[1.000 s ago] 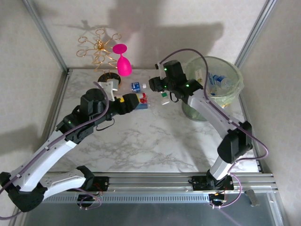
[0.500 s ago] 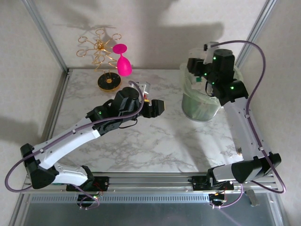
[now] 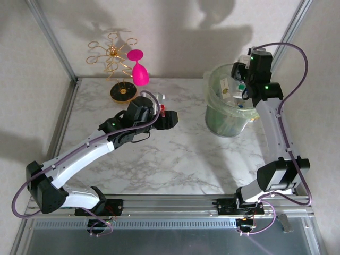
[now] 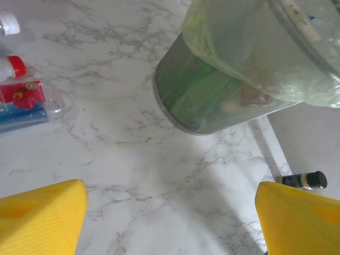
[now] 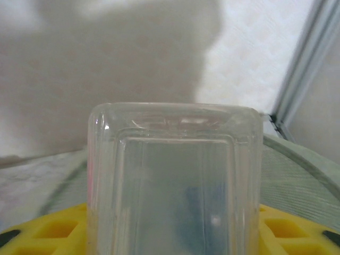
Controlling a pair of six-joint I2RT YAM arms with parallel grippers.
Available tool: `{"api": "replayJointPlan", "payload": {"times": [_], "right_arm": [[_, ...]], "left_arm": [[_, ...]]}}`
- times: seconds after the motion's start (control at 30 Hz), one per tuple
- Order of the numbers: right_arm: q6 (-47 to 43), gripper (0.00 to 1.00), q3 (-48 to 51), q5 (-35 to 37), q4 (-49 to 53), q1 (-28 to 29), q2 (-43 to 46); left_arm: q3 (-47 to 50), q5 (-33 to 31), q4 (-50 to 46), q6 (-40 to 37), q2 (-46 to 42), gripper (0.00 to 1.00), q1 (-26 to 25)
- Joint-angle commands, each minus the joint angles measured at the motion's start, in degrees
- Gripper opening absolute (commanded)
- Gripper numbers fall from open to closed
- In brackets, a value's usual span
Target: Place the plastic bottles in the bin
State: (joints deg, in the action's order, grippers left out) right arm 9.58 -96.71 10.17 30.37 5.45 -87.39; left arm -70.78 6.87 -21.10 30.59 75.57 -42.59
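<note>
The right gripper (image 3: 241, 74) hangs over the far rim of the bin (image 3: 226, 121). Its jaws pinch a clear bottle (image 5: 175, 175) by the sides. In the wrist view the bottle's squarish base fills the gap between the yellow fingers (image 5: 50, 231), and the bin's rim (image 5: 305, 172) curves away just below and to the right of them.

The left gripper (image 3: 172, 118) is high over the table (image 3: 175, 159), well apart from the bin. Its jaws are spread wide with nothing between them, only bare marble under the gap (image 4: 170, 212). Ahead of the jaws and to their right stands the bin (image 4: 223, 101), with blurred shapes inside it. Ahead and off to their left lies a red-capped bottle (image 4: 21, 98) with a red and blue label. A white cap (image 4: 8, 22) lies farther out on that side. Just past the right finger (image 4: 297, 220) lies a dark-capped bottle (image 4: 304, 180).
</note>
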Motion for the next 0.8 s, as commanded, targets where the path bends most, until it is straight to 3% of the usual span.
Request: {"api": "replayJointPlan", "payload": {"times": [0.0,0.43,0.77], "right_arm": [[1.25,0.47,1.22,2.18,0.14,-2.02,-0.13],[3.16,0.5,9.81,1.04,1.07,-2.03,-1.59],[3.87,0.78,7.91,-0.22,1.73,-1.94,-4.2]], "left_arm": [[1.39,1.65,1.41,-0.59,-2.51,0.82,1.48],[3.46,4.03,2.65,-0.97,-2.18,0.82,3.15],[3.54,2.73,2.21,-0.31,-2.31,0.82,3.29]]}}
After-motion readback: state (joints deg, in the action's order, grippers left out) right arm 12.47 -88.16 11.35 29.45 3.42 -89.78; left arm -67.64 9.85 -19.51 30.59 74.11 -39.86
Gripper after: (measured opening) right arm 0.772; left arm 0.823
